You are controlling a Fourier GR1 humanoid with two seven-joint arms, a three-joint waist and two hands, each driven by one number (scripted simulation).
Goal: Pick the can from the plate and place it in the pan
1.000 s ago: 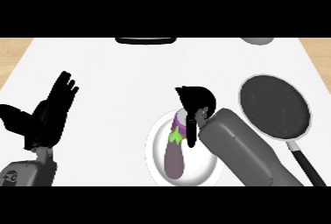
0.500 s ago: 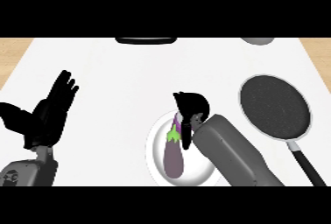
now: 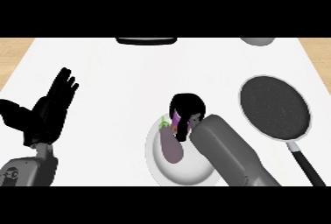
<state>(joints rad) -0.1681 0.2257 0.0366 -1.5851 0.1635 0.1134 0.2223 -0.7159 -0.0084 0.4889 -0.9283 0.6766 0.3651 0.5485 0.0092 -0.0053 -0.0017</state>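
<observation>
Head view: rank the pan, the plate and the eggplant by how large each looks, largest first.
1. Pan, counting its handle.
2. Plate; the right forearm covers part of it, and its round looks close to the pan's bowl, so this gap is unsure.
3. Eggplant, clearly smallest.

**Inspector:** Report the plate.

**Assistant:** A white plate (image 3: 184, 173) sits on the white counter (image 3: 129, 65). A purple eggplant (image 3: 170, 146) with a green stem lies on it. A purple can is partly visible under the right hand.

**Inspector:** Right hand?

**Assistant:** The right hand (image 3: 186, 114) is over the plate's far edge, fingers curled down at the eggplant's stem end. Whether they hold anything cannot be told.

**Inspector:** Left hand?

**Assistant:** The left hand (image 3: 45, 114) rests at the view's left, fingers straight, well apart from the plate.

**Inspector:** The pan?

**Assistant:** The dark pan (image 3: 275, 107) lies right of the plate, handle pointing toward the lower edge.
</observation>
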